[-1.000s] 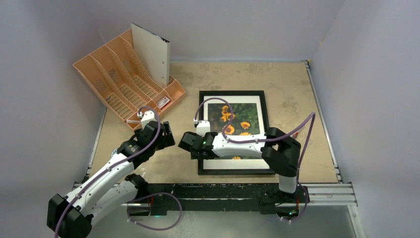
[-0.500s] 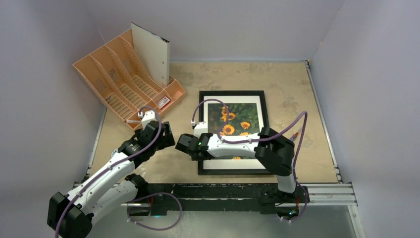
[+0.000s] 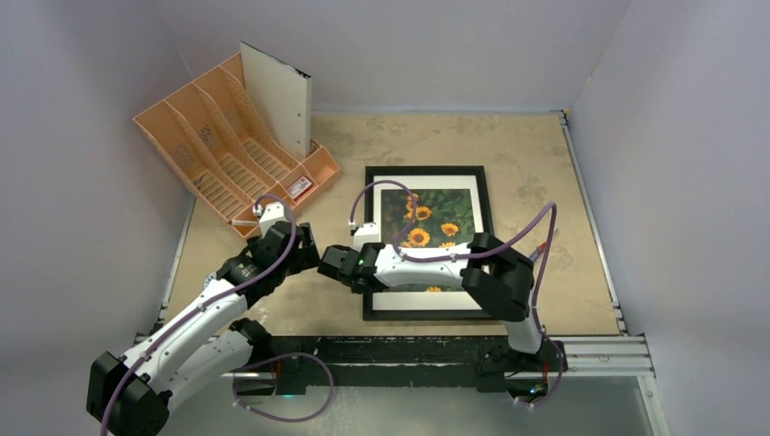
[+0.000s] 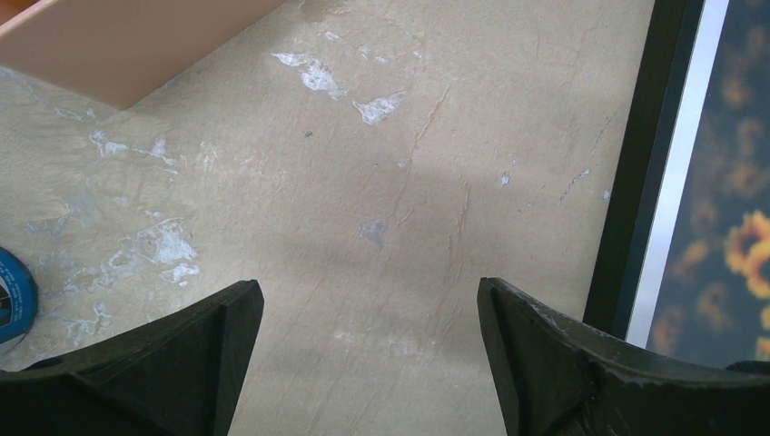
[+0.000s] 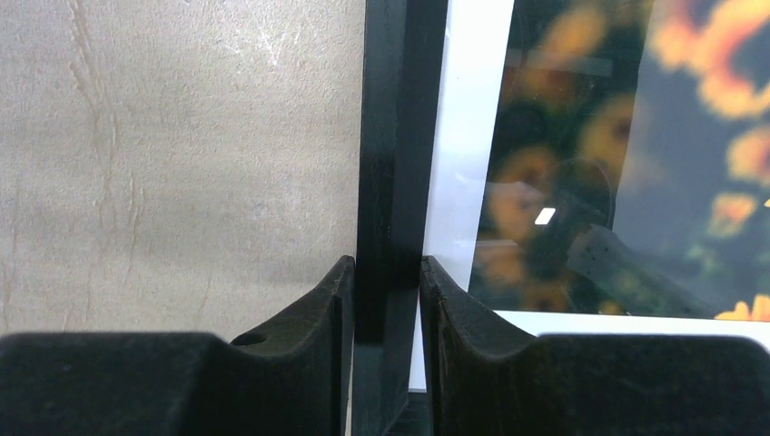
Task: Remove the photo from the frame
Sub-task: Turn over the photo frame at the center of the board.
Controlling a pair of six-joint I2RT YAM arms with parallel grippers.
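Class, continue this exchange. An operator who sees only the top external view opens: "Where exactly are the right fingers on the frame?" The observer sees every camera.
Observer: The right gripper straddles the frame at its left black bar: one finger over the table, one over the white margin of the photo.
Operator: Any gap around the bar?
Observer: None visible; the bar fills the space between the fingers.
Operator: And the left fingers?
Observer: The left gripper is wide open above bare table beside the frame, touching nothing.
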